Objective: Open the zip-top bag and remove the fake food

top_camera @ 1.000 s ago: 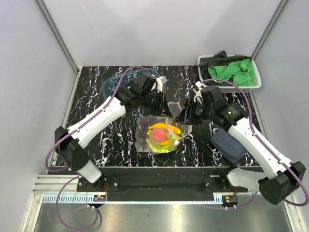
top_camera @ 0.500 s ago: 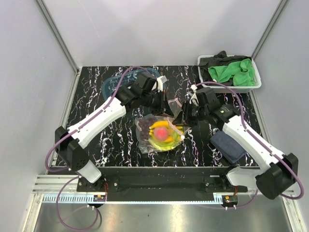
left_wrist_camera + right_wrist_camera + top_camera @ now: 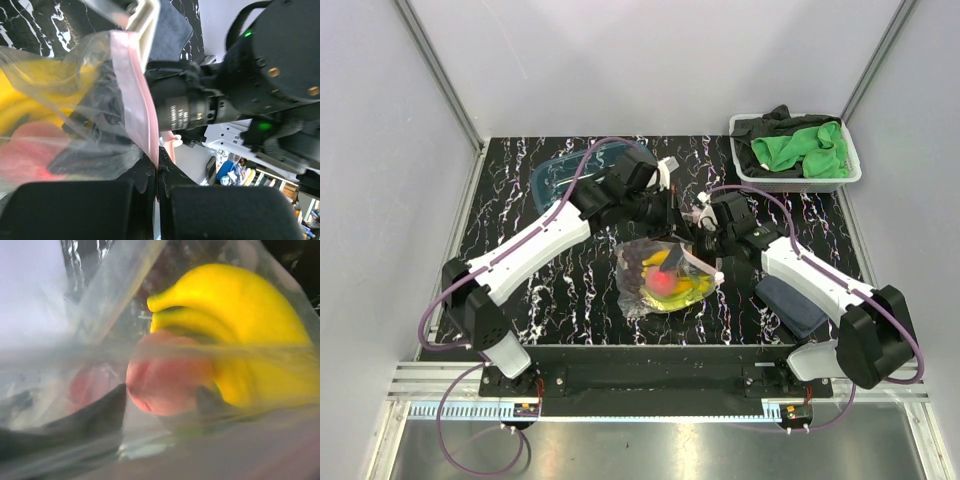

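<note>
The zip-top bag (image 3: 642,297) lies mid-table, clear and crinkled, with the fake food inside: a yellow banana bunch (image 3: 688,291), a pink-red peach (image 3: 664,284) and dark grapes (image 3: 632,265). My left gripper (image 3: 672,213) is shut on the bag's pink zip strip (image 3: 134,95), holding that edge up; its fingertips (image 3: 150,172) pinch the strip. My right gripper (image 3: 688,250) reaches into the bag's mouth. In the right wrist view its dark fingers (image 3: 97,417) stand apart on either side of the peach (image 3: 167,372), with the banana bunch (image 3: 235,315) just beyond, all blurred by plastic.
A blue-tinted clear tray (image 3: 555,175) sits at the back left, behind the left arm. A white bin (image 3: 852,172) with green and black cloths stands at the back right. A dark blue pad (image 3: 792,302) lies under the right forearm.
My right gripper has pushed left and down into the bag's mouth, and its jaws now stand wider. The left gripper has shifted right with the zip edge, and the bag has slid slightly right.
</note>
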{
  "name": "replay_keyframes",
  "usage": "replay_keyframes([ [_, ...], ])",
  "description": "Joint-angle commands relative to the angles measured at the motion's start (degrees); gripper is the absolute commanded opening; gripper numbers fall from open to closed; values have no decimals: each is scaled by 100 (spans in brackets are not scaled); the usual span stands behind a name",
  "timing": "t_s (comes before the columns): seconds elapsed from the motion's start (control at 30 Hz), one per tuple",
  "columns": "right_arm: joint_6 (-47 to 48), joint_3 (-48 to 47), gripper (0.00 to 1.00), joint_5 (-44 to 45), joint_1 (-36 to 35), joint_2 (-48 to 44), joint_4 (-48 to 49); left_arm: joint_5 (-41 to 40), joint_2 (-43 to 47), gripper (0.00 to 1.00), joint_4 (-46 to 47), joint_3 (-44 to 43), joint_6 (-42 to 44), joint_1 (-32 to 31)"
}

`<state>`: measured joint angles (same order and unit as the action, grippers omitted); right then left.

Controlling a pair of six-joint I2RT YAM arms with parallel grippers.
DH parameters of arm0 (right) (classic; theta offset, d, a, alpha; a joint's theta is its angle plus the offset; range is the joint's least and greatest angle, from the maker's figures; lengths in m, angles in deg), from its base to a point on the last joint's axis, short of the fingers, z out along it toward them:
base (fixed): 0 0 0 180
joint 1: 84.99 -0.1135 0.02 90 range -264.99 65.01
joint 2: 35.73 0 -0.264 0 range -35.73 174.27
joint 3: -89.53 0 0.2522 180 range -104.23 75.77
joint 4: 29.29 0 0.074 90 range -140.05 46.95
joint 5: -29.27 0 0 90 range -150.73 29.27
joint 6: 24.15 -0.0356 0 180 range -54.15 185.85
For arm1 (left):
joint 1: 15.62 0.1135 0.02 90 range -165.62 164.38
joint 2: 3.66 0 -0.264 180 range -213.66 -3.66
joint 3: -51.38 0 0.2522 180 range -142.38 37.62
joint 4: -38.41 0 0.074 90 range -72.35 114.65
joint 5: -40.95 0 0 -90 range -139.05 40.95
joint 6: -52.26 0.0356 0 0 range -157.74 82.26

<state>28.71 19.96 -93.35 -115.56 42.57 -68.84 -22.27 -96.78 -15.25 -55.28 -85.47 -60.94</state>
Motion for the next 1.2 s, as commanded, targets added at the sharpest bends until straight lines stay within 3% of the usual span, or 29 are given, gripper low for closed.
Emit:
replay_keyframes([
  [0.0,-11,403,71,-833,-2,1,898,213,-180,0,738,-413,-229,-117],
  [0.3,-240,1107,96,-1105,-11,246,1795,143,-435,0,773,-343,-255,-267],
  [0.57,-302,1266,100,-1264,-11,423,2156,99,-303,0,949,9,-378,-311],
  [0.7,-521,1292,84,-1264,-11,519,2515,37,-163,0,1142,281,-456,-355],
  [0.73,-704,1310,70,-1308,-11,545,2717,46,-128,0,1195,447,-501,-381],
  [0.87,-987,1327,49,-1361,-11,625,2982,29,83,0,1301,764,-545,-399],
  [1.17,-743,1336,36,-1255,148,273,2613,-200,585,0,1239,1266,-396,-381],
])
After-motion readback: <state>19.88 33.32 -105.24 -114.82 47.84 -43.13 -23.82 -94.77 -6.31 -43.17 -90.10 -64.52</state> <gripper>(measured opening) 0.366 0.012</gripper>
